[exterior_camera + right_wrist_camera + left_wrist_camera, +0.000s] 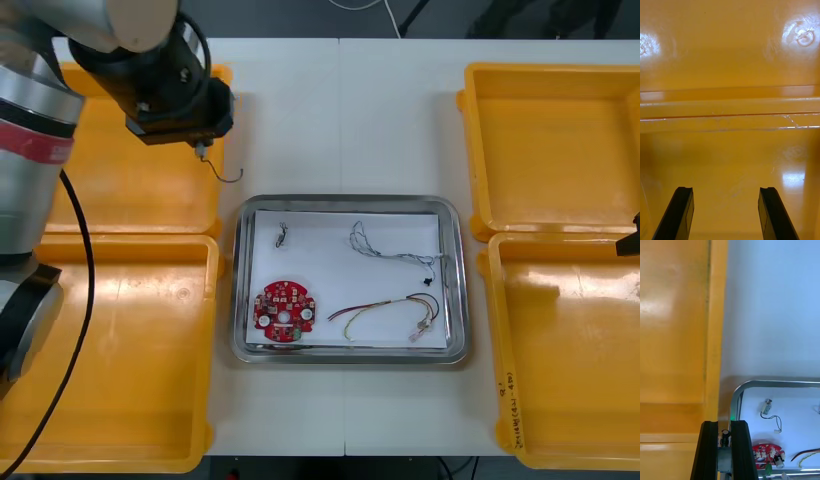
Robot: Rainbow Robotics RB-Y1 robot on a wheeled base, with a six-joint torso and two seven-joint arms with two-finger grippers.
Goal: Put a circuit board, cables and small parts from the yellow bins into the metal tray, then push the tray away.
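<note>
Front view: gripped a small metal part [724, 457] in the left hand [203, 143], wire [230, 179] dangling, above the bench [340, 120] just beside the far left yellow bin [130, 190]. Judged the metal tray [350, 200] close, rightward and nearer the robot. Held the right hand [725, 191] spread, empty, over the right bins [560, 228].

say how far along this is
Done: tray holds a circuit board, a twisted cable, a red and yellow cable and one small part. In hand: the left tool grips another part at the far left bin's edge. Right tool hangs open over the right bins. Left: place it, push the tray away.
</note>
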